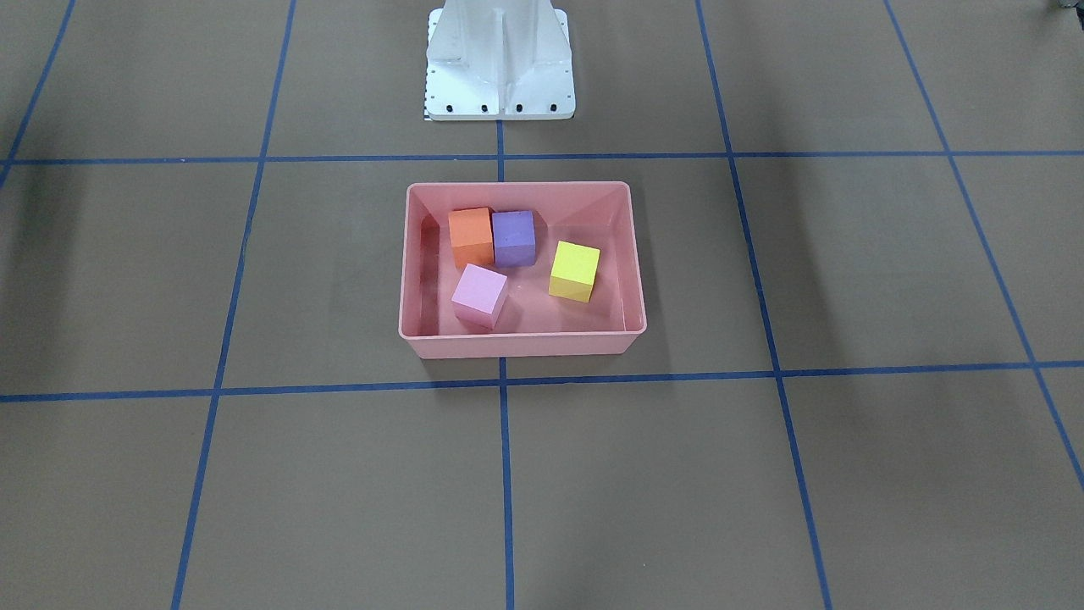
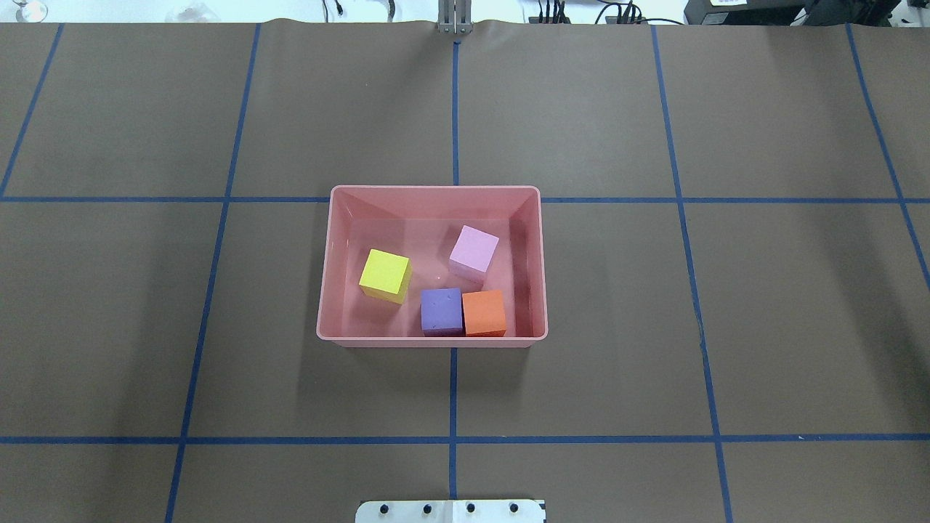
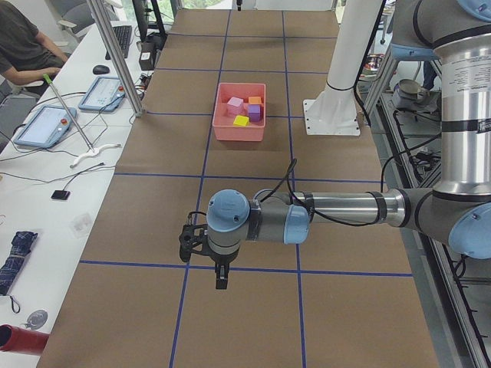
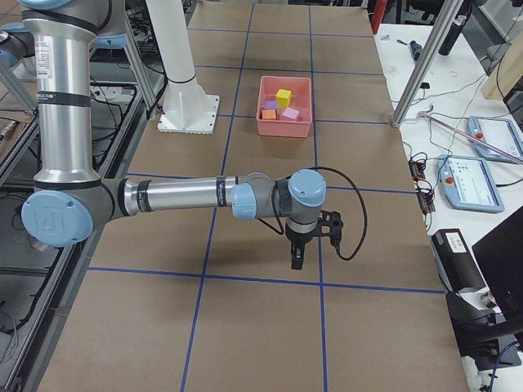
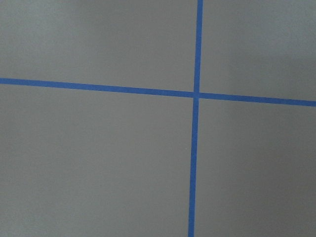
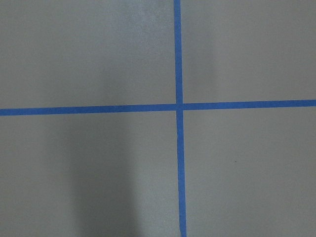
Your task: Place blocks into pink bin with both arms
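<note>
The pink bin (image 1: 521, 345) (image 2: 432, 340) stands at the table's middle. All four blocks lie inside it. The orange block (image 1: 471, 235) (image 2: 484, 313) and the purple block (image 1: 514, 238) (image 2: 442, 310) sit side by side against the wall nearest the robot. The yellow block (image 1: 574, 270) (image 2: 385, 274) and the light pink block (image 1: 479, 294) (image 2: 474, 252) lie apart from them. My left gripper (image 3: 221, 280) hangs above bare table far from the bin, toward my left end. My right gripper (image 4: 296, 260) hangs likewise toward my right end. Both show only in side views, so I cannot tell whether they are open or shut.
The white pedestal base (image 1: 500, 63) (image 2: 450, 511) stands behind the bin. Blue tape lines (image 5: 196, 94) (image 6: 178, 105) cross the brown table. A side bench with tablets (image 3: 46, 123) and a seated operator (image 3: 23, 46) runs along the far side.
</note>
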`<state>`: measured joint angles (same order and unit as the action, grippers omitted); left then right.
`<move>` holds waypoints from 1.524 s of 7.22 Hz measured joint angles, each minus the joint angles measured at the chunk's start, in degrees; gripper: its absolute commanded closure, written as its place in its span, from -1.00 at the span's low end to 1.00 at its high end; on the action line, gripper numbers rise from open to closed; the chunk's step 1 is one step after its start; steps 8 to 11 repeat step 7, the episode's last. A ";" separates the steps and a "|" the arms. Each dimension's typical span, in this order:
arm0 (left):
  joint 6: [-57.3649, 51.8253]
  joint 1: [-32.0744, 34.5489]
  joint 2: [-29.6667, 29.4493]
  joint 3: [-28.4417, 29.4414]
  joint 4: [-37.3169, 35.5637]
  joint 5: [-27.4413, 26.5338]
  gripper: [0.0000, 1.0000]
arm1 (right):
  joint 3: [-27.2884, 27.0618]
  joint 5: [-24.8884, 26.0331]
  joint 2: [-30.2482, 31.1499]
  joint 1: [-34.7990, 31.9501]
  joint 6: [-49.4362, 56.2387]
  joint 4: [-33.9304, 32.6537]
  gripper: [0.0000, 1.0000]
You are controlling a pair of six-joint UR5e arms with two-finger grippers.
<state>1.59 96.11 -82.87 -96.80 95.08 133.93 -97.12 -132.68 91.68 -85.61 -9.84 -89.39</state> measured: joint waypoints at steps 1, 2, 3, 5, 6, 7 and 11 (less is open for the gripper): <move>0.01 -0.08 0.29 0.01 0.13 -0.98 -1.00 | -0.07 -0.03 0.04 0.00 0.00 0.05 -1.00; 0.09 -0.10 0.46 -0.02 0.17 -1.55 -1.00 | -0.10 -0.04 0.06 0.03 -0.02 0.08 -1.00; 0.18 -0.13 0.54 -0.08 0.15 -1.20 -1.00 | -0.07 -0.04 0.07 0.06 -0.10 0.09 -1.00; 0.32 -0.13 0.58 -0.09 0.01 0.41 -1.00 | -0.05 -0.09 0.00 0.14 -0.24 0.15 -1.00; 0.38 -0.14 0.55 -0.19 0.00 0.58 -1.00 | -0.04 -0.12 -0.05 0.19 -0.26 0.17 -1.00; 0.40 -0.14 0.53 -0.26 0.03 0.58 -1.00 | -0.01 -0.12 -0.08 0.23 -0.26 0.18 -1.00; 0.40 -0.14 0.53 -0.26 0.03 0.58 -1.00 | -0.01 -0.12 -0.08 0.23 -0.26 0.18 -1.00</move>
